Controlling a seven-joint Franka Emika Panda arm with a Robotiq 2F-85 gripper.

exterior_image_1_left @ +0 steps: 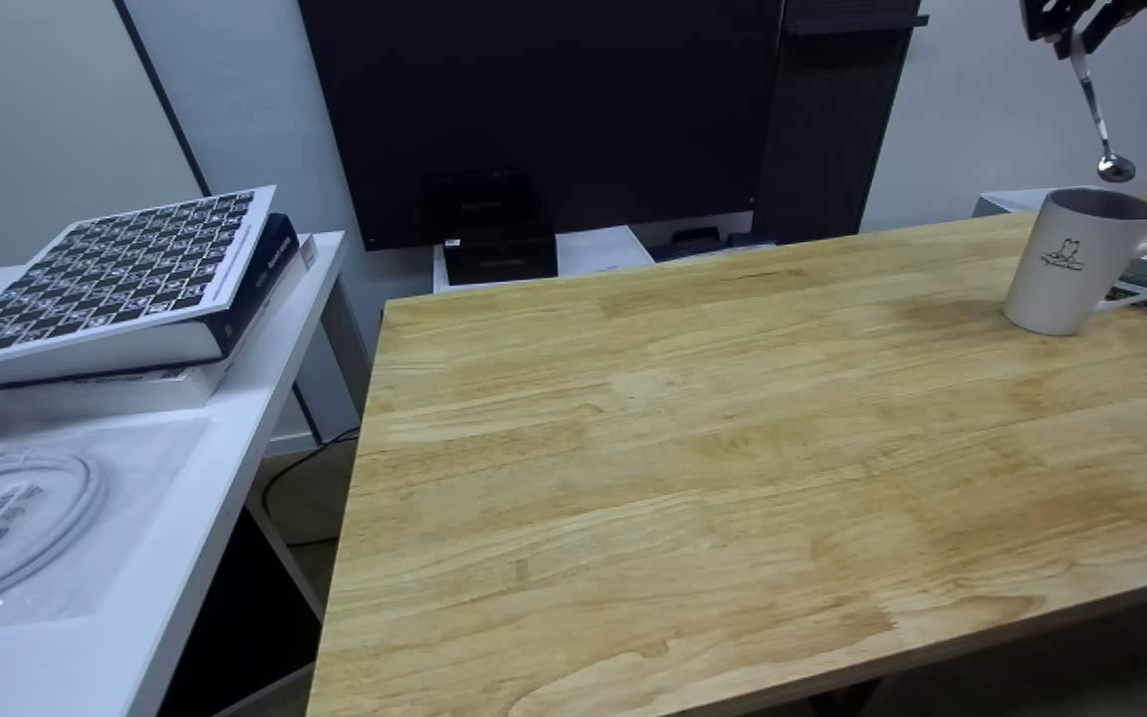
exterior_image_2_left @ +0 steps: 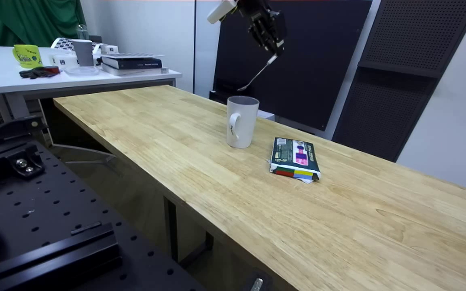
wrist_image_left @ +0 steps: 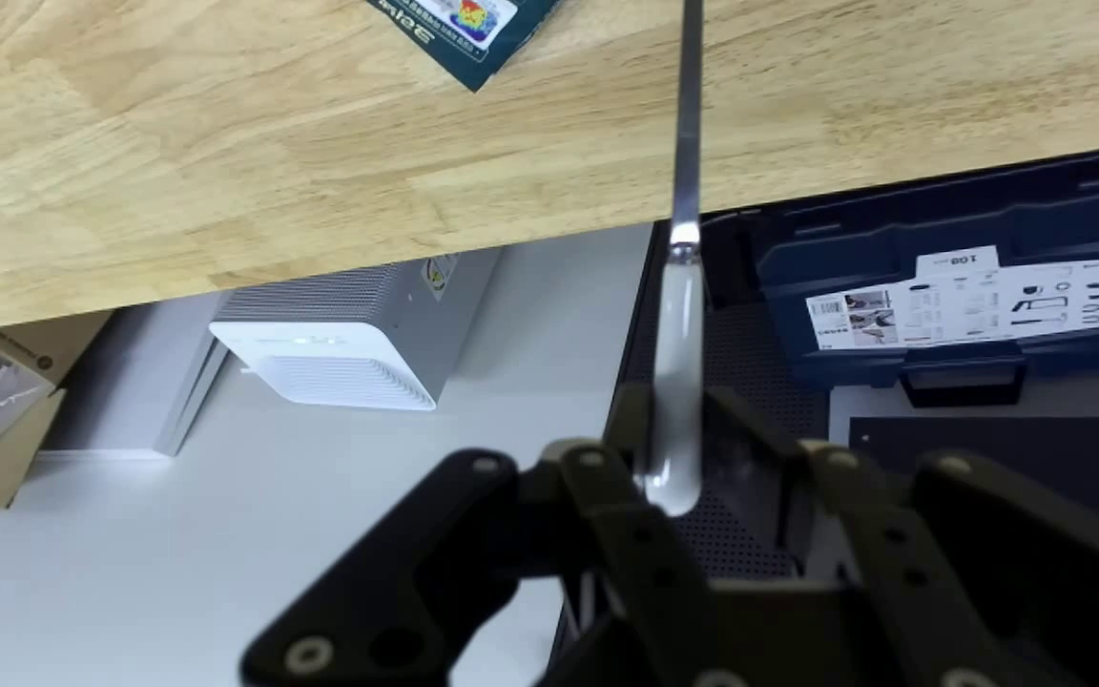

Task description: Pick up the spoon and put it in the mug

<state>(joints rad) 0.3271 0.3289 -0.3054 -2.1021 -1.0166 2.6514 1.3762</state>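
Note:
The spoon (exterior_image_1_left: 1091,105) is metal with a white handle end and a small shiny bowl. My gripper (exterior_image_1_left: 1073,42) is shut on the handle end and holds the spoon in the air, bowl down and tilted. In an exterior view the spoon (exterior_image_2_left: 254,78) slants down from the gripper (exterior_image_2_left: 275,51). The light grey mug (exterior_image_1_left: 1071,267) stands upright on the table, also seen in an exterior view as the mug (exterior_image_2_left: 242,125). In both exterior views the bowl appears just above the mug's rim. In the wrist view the spoon (wrist_image_left: 678,372) sits between the fingertips (wrist_image_left: 675,410); its bowl and the mug are out of view.
A dark flat package (exterior_image_2_left: 295,159) lies on the wooden table (exterior_image_1_left: 733,478) near the mug. A white side table holds stacked books (exterior_image_1_left: 115,289). A dark panel (exterior_image_1_left: 554,110) stands behind the table. A dark blue case (wrist_image_left: 960,277) and a white device (wrist_image_left: 340,353) are beyond the table edge.

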